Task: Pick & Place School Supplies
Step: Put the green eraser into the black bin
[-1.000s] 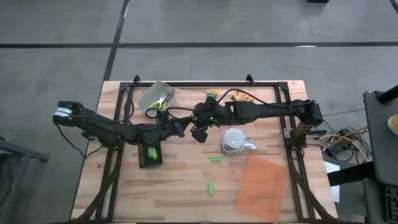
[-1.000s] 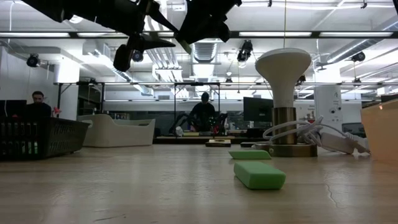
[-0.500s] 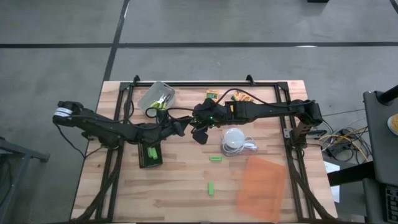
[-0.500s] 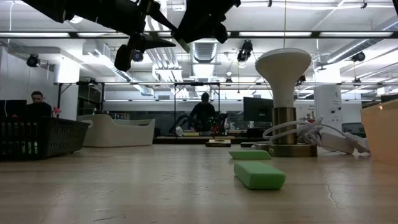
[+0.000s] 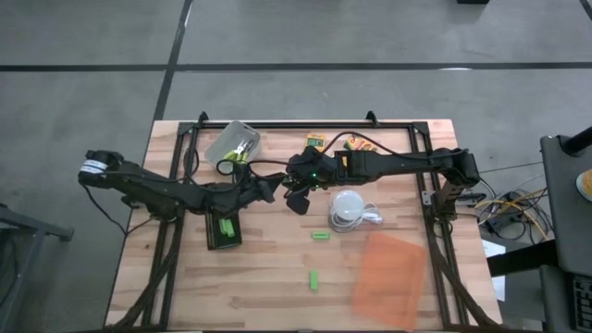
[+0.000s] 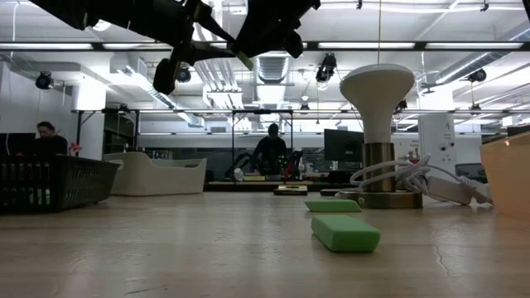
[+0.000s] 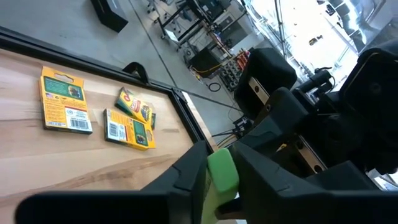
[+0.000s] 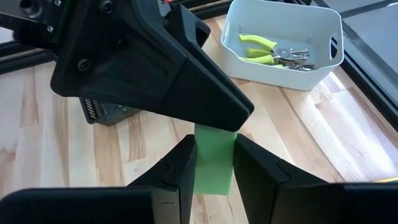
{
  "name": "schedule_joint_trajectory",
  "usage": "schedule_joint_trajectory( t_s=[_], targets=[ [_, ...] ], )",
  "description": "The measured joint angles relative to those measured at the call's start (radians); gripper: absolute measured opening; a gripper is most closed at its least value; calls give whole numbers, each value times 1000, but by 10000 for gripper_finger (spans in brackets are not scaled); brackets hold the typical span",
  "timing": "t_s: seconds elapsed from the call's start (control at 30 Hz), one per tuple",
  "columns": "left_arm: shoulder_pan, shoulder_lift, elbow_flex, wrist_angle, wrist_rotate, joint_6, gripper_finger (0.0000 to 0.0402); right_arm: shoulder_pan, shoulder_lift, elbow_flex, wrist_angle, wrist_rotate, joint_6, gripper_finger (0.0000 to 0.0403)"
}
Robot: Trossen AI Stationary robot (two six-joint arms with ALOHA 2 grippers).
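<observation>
Above the middle of the table my left gripper (image 5: 271, 191) and my right gripper (image 5: 294, 196) meet tip to tip. Both are shut on one bright-green stick (image 8: 213, 158), which also shows between the left fingers (image 7: 221, 172). Two more green sticks (image 5: 321, 235) (image 5: 314, 279) lie flat on the wood. Two more rest in the black tray (image 5: 223, 232). Two yellow-green-handled plier tools (image 8: 273, 51) lie in a white bin (image 5: 233, 143). Three orange-yellow boxes (image 7: 65, 99) (image 7: 127, 129) (image 7: 136, 107) lie flat near the far edge. My left gripper pinches one end of the green stick (image 7: 219, 163) between its two fingers, coming level from the table's left. The stick is lifted clear of the table. My right gripper pinches the stick's other end (image 8: 214, 171) between its two fingers. It slants down from the table's right, and the stick runs on from its fingers into the left gripper.
A white-shaded lamp (image 5: 348, 209) with a coiled cable stands just right of the grippers. A translucent orange sheet (image 5: 388, 277) lies at the near right. A black frame (image 5: 305, 125) runs along the table's edges.
My left gripper's fingers have drawn together on the green stick that my right gripper holds up. Both arms have stayed where they were.
</observation>
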Motion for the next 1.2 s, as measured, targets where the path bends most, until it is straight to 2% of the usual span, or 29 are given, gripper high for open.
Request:
schedule_joint_trajectory(
  t_s=[0.27,0.9,1.2],
  targets=[
    [0,0,0,-4,-1,-3,42,0,0,0,-2,2,3,93],
    [0,0,-1,22,11,-1,40,-2,-1,0,-3,-1,65,94],
    [0,0,-2,53,28,1,38,-1,-2,0,6,18,63,136]
  ],
)
